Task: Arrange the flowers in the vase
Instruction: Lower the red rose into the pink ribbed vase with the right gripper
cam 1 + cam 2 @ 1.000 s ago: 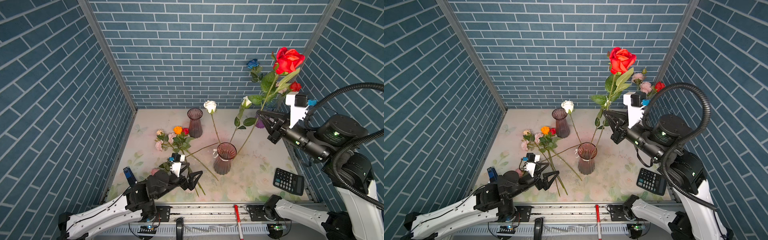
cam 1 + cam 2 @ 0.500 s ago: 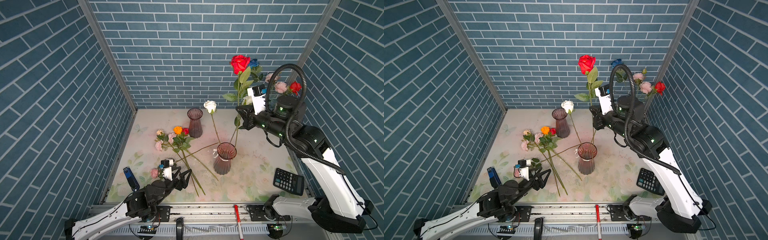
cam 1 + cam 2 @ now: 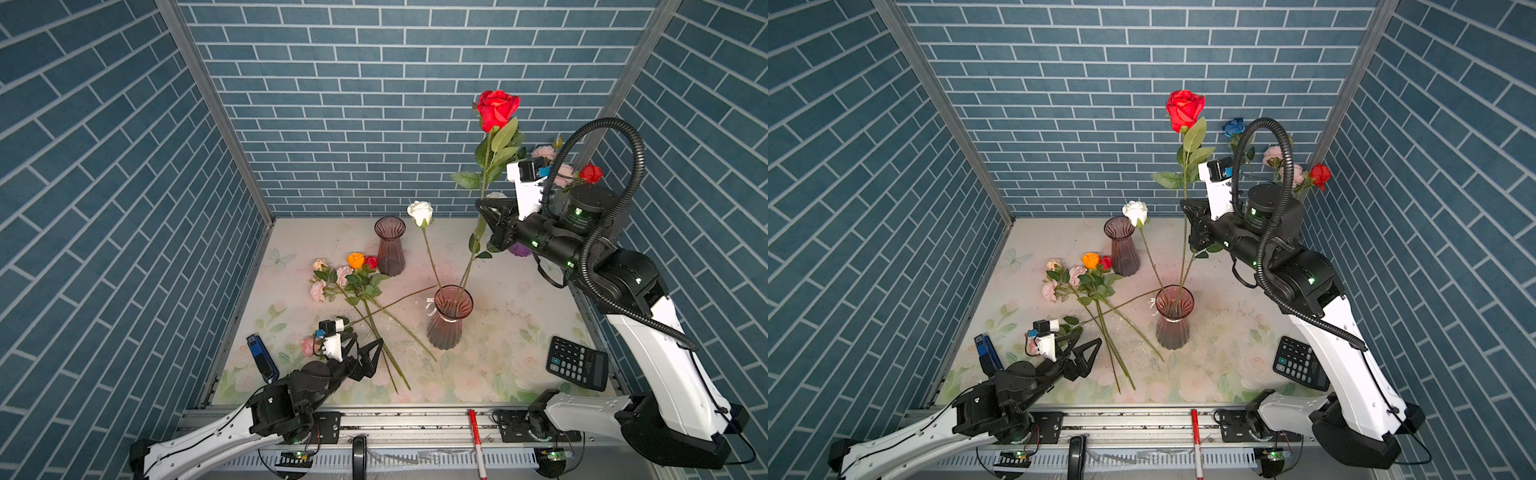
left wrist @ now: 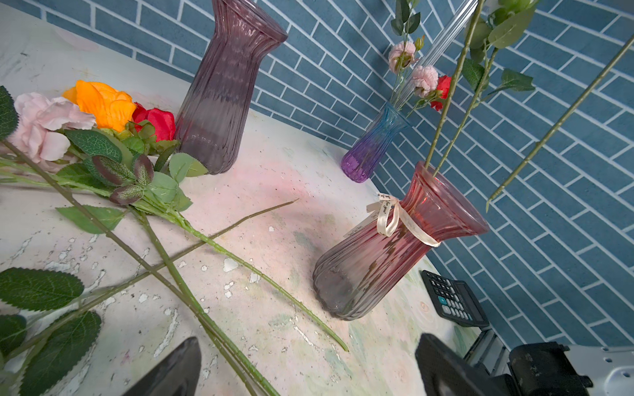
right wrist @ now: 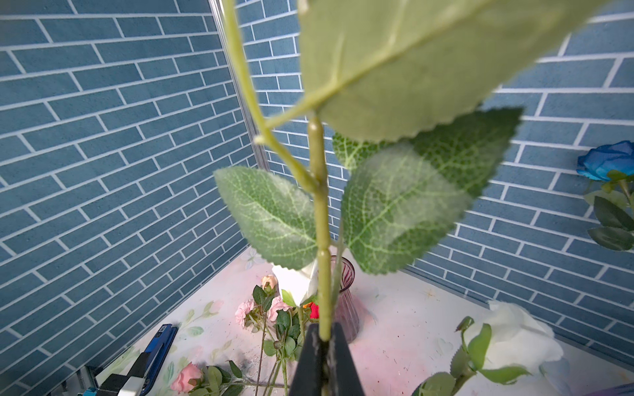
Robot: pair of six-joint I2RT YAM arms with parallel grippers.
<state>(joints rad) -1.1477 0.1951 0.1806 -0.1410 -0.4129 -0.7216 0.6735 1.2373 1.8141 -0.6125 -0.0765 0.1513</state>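
Right of centre in both top views, the right gripper (image 3: 484, 204) is clamped tight on the stem of a red rose (image 3: 498, 109), roughly halfway down, with the bloom way up against the back wall. The right wrist view shows the stem pinched between the fingers (image 5: 307, 363), with large leaves across the upper middle of the frame. The lower end of the stem drops toward the pink vase (image 3: 449, 320) mid-table. In the left wrist view its tip hangs in the air close to the rim, and I can't tell if it's over the mouth. Two white roses (image 3: 419, 212) stand in that vase, one mostly hidden behind the gripper. Lower left, the left gripper (image 3: 368, 348) is spread wide and holding nothing, low over the table (image 3: 498, 374), next to the crossed stems of the loose flowers (image 3: 353, 276) lying left of the vase. A purple vase (image 3: 390, 245) sits further back, a third vase (image 4: 374, 144) in the far right corner holds blue, pink and red blooms, and a calculator (image 3: 577, 368) sits lower right.
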